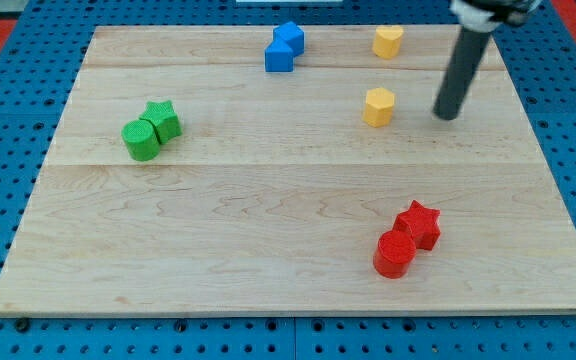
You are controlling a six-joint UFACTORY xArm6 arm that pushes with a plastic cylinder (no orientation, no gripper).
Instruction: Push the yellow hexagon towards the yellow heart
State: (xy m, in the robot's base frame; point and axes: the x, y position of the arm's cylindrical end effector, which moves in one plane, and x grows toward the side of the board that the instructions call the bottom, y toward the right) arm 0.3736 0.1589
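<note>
The yellow hexagon (378,106) lies on the wooden board, right of centre in the upper half of the view. The yellow heart (387,41) lies above it, near the board's top edge, with a clear gap between the two. My tip (448,116) touches the board to the right of the hexagon, about one block width away and slightly lower. The dark rod rises from it toward the view's top right.
Two blue blocks (284,47) touch each other at the top centre. A green star (162,120) and a green cylinder (140,141) touch at the left. A red star (419,223) and a red cylinder (395,254) touch at the lower right. The board (268,260) sits on a blue pegboard.
</note>
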